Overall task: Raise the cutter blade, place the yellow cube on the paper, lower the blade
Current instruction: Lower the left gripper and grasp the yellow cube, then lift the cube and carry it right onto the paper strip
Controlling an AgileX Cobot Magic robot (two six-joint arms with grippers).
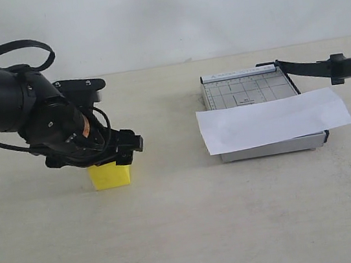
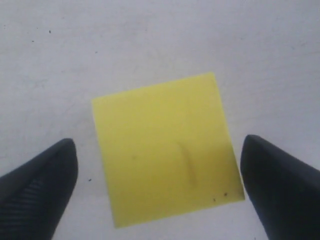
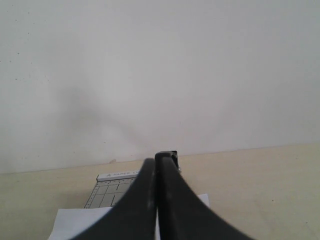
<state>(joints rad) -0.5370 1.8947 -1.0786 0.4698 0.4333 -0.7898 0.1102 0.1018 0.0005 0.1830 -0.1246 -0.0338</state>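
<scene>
Yellow cube (image 2: 165,155) sits inside the wide-spread left pincer (image 2: 159,141); right pincer (image 3: 156,160) apparently pinches the raised cutter blade (image 1: 304,66).

Exterior camera looks slightly down across the pale surface (image 1: 190,234) to the white wall (image 1: 159,16). Left wrist camera points straight down, close on the bright yellow plain-faced cube (image 2: 165,150), shared with the exterior view. Right wrist camera looks level over the grey gridded cutter board (image 3: 112,192) toward that wall.

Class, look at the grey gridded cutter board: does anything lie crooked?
The white paper strip overhangs both sides of the grey gridded board, further at the exterior view's right; nothing else stands out.
</scene>
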